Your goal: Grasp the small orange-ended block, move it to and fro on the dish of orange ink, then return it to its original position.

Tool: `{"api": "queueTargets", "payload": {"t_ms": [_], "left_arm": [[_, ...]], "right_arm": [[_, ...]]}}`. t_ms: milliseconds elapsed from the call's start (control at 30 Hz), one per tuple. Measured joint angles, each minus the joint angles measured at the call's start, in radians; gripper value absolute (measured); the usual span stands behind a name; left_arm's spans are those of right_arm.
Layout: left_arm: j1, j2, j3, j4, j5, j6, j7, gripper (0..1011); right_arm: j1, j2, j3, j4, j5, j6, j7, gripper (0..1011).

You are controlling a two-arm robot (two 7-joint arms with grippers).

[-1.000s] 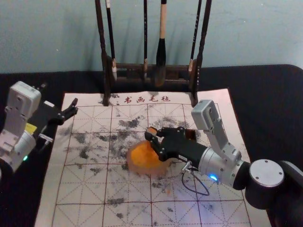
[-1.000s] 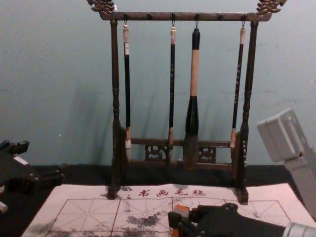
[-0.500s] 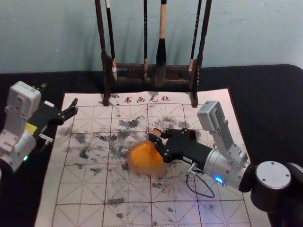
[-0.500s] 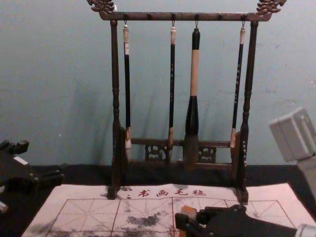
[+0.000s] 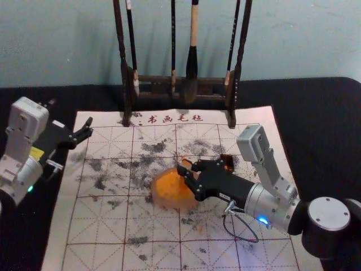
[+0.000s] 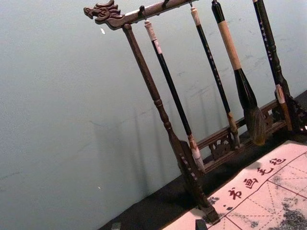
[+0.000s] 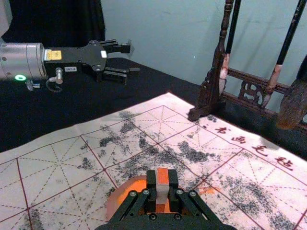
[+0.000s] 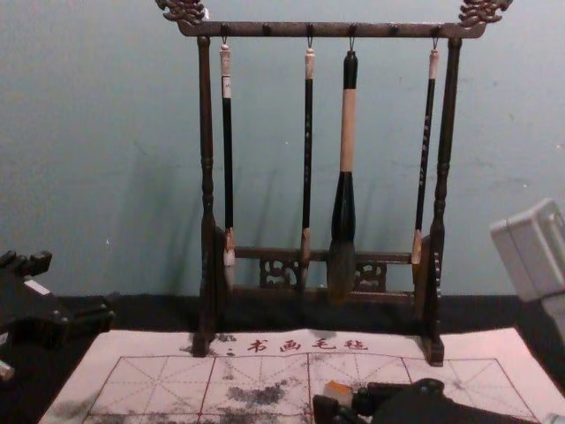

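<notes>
One block (image 7: 162, 187), orange-ended, upright in right gripper (image 5: 186, 165), jaws closed on it from both sides, at rim of single ink dish (image 5: 160, 200); contact with ink cannot be told. Left gripper (image 5: 70, 118) idle at mat's (image 5: 101, 228) left edge, jaws apart. Four brushes (image 8: 348, 132) hang from one rack (image 8: 207, 177).
</notes>
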Motion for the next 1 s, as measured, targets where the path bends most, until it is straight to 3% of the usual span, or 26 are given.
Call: {"api": "queueTargets", "payload": {"t_ms": [567, 1000], "left_arm": [[0.000, 0.000, 0.000, 0.000, 0.000, 0.000, 0.000, 1001], [0.000, 0.000, 0.000, 0.000, 0.000, 0.000, 0.000, 1001]], "right_arm": [[0.007, -0.011, -0.028, 0.001, 0.006, 0.003, 0.011, 134], [0.036, -0.040, -0.049, 0.037, -0.007, -0.004, 0.009, 134]]}}
